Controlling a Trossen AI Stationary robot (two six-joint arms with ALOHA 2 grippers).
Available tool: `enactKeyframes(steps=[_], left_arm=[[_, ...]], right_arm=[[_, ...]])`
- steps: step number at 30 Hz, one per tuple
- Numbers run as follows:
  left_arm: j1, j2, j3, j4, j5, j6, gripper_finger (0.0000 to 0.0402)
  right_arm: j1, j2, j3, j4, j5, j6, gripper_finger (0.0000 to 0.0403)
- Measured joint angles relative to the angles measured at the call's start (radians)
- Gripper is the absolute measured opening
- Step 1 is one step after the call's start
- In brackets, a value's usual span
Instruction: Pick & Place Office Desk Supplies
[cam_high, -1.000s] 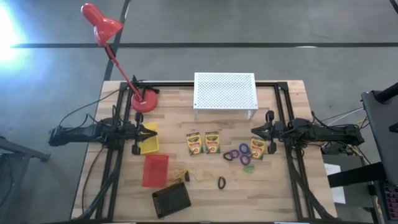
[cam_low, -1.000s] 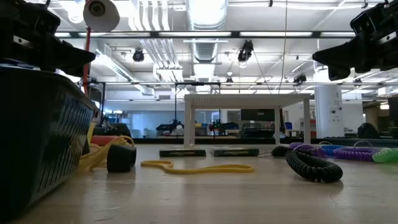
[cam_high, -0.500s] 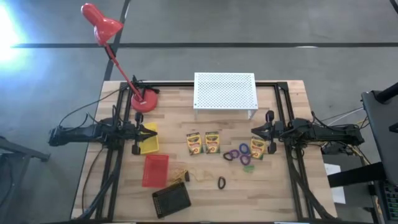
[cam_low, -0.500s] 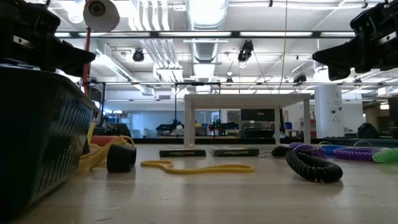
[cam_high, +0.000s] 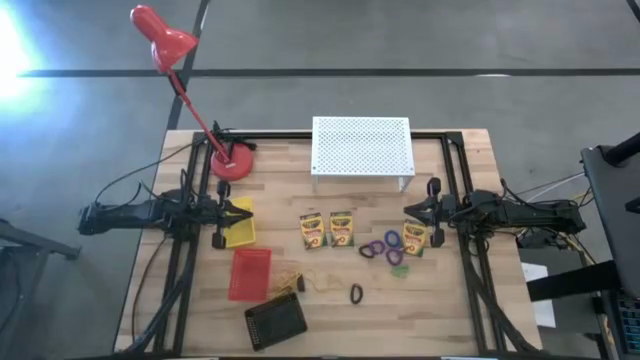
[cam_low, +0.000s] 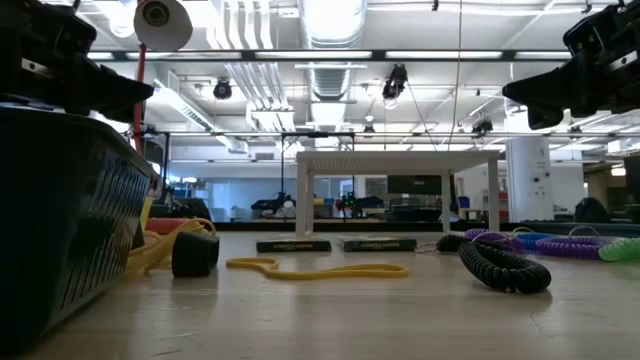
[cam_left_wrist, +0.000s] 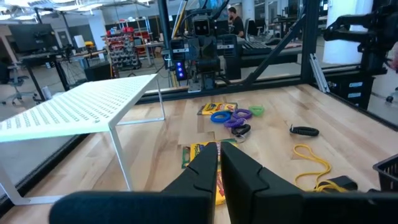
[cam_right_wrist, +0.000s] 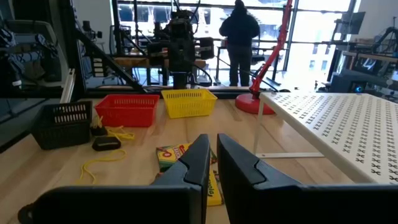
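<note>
Pale wood-plank worktop (cam_high: 455, 310). Left gripper (cam_high: 238, 212) over left edge, right gripper (cam_high: 415, 209) over right edge; both jaws together, empty.

Three flat yellow-and-green cardboard crayon boxes: two (cam_high: 312, 230) (cam_high: 342, 229) side by side mid-worktop, third (cam_high: 414, 239) under right gripper.

Coiled purple rings (cam_high: 382, 246) between them; black coiled ring (cam_high: 355, 293) nearer front.

Yellowish rubber-band tangle (cam_high: 291, 281) beside black mesh basket (cam_high: 275, 321).

Yellow (cam_high: 238, 224) and red (cam_high: 249, 273) plastic lattice baskets (contents unclear).
</note>
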Motion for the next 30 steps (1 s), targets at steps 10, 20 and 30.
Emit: enactKeyframes(steps=[10, 20, 30], left_arm=[[0.0, 0.002, -0.005, 0.061, -0.004, -0.237, 0.0026], [-0.003, 0.047, -0.04, 0.476, -0.116, -0.413, 0.0026], [-0.004, 0.454, 0.27, 0.039, -0.304, -0.578, 0.0026]], right_arm=[[0.0, 0.0, -0.001, 0.088, 0.036, 0.146, 0.0027], [0.0, 0.095, -0.001, 0.426, 0.176, 0.139, 0.0027], [0.0, 0.353, -0.001, 0.509, 0.348, 0.077, 0.0027]])
